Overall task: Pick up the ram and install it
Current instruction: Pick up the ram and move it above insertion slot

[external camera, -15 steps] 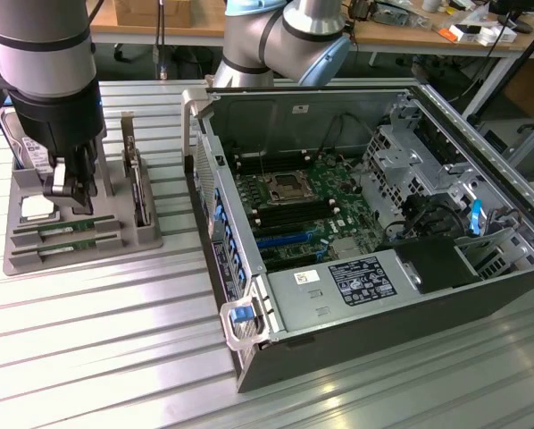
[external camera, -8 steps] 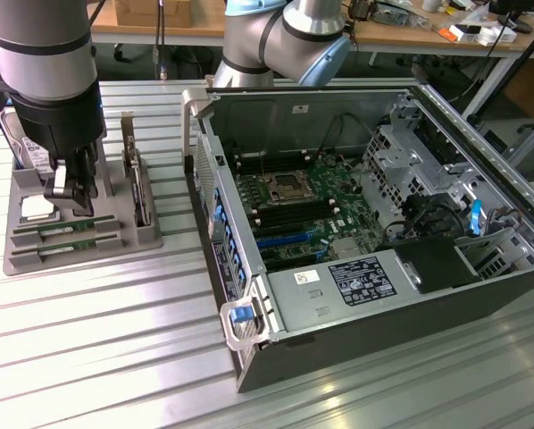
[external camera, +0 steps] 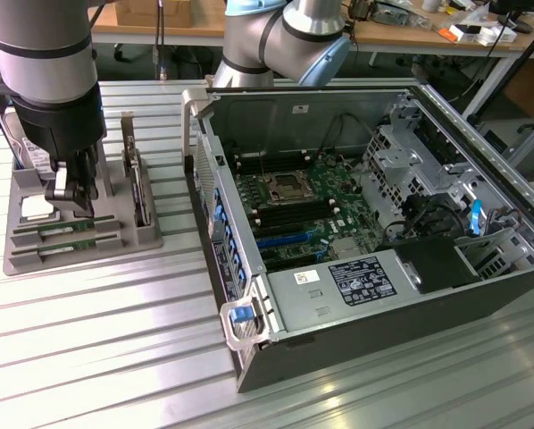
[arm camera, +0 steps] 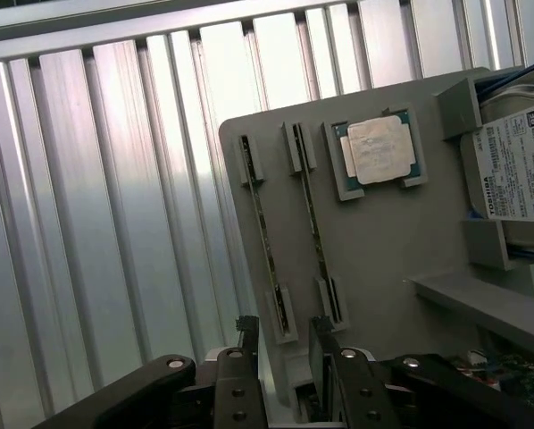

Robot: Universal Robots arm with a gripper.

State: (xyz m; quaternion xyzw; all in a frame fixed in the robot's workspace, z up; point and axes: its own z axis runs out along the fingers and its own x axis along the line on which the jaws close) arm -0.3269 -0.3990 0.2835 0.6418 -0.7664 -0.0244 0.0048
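On the exterior view's left, the robot arm hangs low over a grey tray (external camera: 79, 257) that sits on the ribbed metal worktop (external camera: 115, 349). The claw (external camera: 75, 201) is partly open and grips nothing, its fingertips just above the tray.

Two ram sticks stand on edge in parallel slots of the tray. The outer ram stick (external camera: 70, 248) lies by the tray's front edge. The inner ram stick (external camera: 60, 228) lies just beside the square silver CPU (external camera: 37, 208).

In the wrist view the claw (arm camera: 283, 326) is at the near end of the slots. The outer ram stick (arm camera: 265, 241) runs away roughly between its fingers (arm camera: 246, 344), and the inner ram stick (arm camera: 316, 237) and the CPU (arm camera: 379, 149) lie to one side.

Further right in the exterior view, an expansion card (external camera: 140, 192) stands upright at the tray's end. Right of it is an open computer case (external camera: 356, 344) with its motherboard (external camera: 312, 192) exposed.
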